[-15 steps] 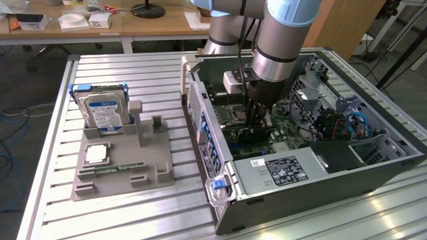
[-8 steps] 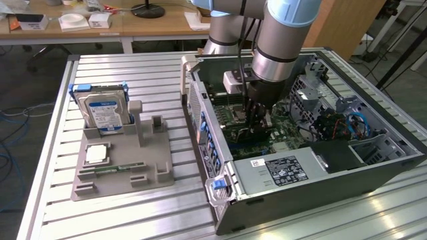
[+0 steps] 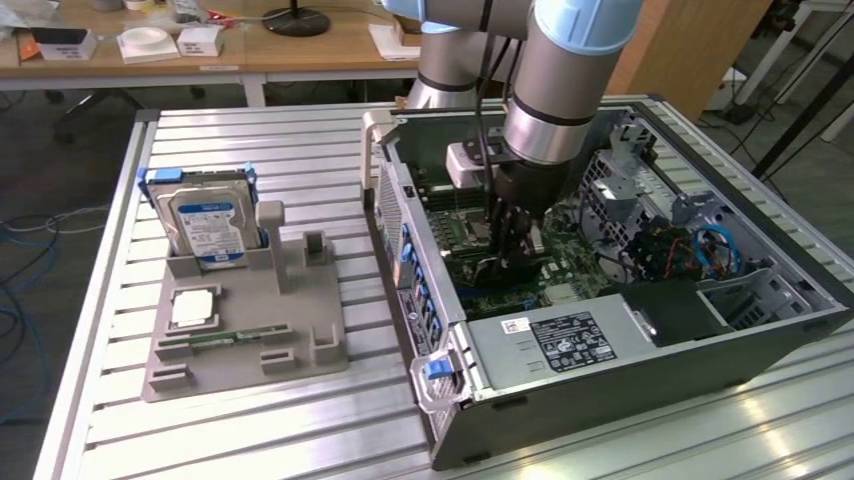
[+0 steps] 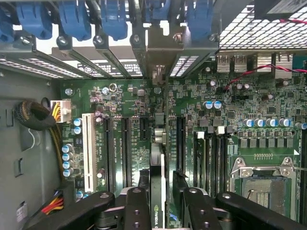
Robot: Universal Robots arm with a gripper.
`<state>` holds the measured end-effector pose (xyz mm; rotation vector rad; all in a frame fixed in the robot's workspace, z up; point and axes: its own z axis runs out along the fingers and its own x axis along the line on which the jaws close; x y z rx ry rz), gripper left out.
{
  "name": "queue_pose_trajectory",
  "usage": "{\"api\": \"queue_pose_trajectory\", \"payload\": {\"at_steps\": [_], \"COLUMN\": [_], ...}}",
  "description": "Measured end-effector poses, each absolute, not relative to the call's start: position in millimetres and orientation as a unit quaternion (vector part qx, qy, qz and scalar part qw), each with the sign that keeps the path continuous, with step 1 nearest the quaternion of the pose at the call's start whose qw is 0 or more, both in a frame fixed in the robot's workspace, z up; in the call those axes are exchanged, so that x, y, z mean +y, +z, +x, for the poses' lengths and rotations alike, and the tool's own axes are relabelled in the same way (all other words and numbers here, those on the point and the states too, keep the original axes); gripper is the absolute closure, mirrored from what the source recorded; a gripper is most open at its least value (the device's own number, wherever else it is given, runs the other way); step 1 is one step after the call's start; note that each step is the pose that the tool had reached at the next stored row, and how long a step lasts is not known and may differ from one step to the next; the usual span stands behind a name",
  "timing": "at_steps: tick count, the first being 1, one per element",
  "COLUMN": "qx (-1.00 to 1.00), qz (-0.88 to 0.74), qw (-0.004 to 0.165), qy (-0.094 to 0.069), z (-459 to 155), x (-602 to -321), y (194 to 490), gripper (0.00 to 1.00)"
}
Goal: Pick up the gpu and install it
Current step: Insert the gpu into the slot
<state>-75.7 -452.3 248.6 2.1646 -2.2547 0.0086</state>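
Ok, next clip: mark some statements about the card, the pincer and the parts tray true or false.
1. The gpu stands on edge over the motherboard slots. True.
2. The pincer hovers above the grey tray. False: it is inside the computer case.
3. The hard drive stands upright in the tray. True.
4. The case's side panel is on. False: it is open.
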Motion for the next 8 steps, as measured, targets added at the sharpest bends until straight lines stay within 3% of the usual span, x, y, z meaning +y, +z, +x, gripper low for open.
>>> {"api": "queue_pose_trajectory", "payload": {"at_steps": [8], "qx": [-0.721], "qz": [0.693], "qw": [0.008], "qy": [0.003], "z": [-75.7], "x": [-452.3], "y": [262.9], "gripper": [0.67]}}
